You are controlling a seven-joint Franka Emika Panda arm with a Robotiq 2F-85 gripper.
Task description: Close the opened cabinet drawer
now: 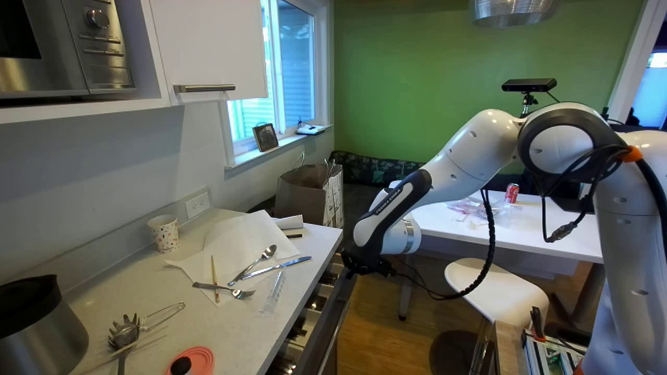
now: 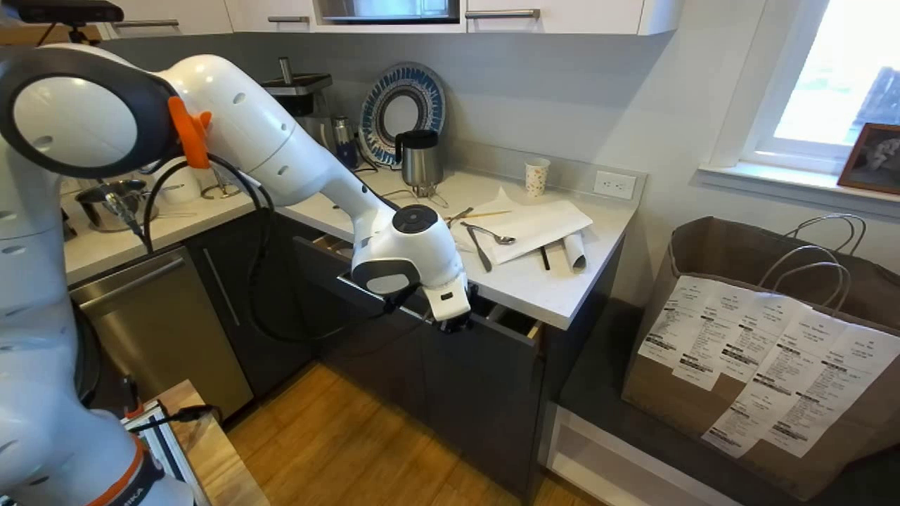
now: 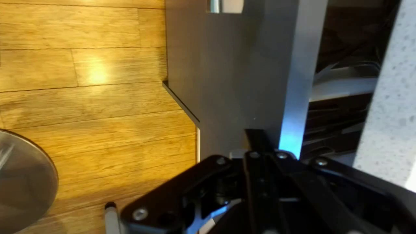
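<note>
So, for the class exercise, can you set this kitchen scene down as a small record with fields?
Task object: drawer, open below the countertop
Tool: gripper, apparently shut, at the drawer's front; contact unclear
Inside drawer: divider; other contents too dark to name
Counter items: spoon, knife, fork, white paper, upright spotted cup
Nearby: brown bag, white stool
Status: closing not finished

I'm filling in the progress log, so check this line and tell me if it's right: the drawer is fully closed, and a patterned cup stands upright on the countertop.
One part is wrong: the drawer is open, not closed. The wrist view shows its inside exposed beside the countertop. The patterned cup does stand upright on the countertop.
</note>
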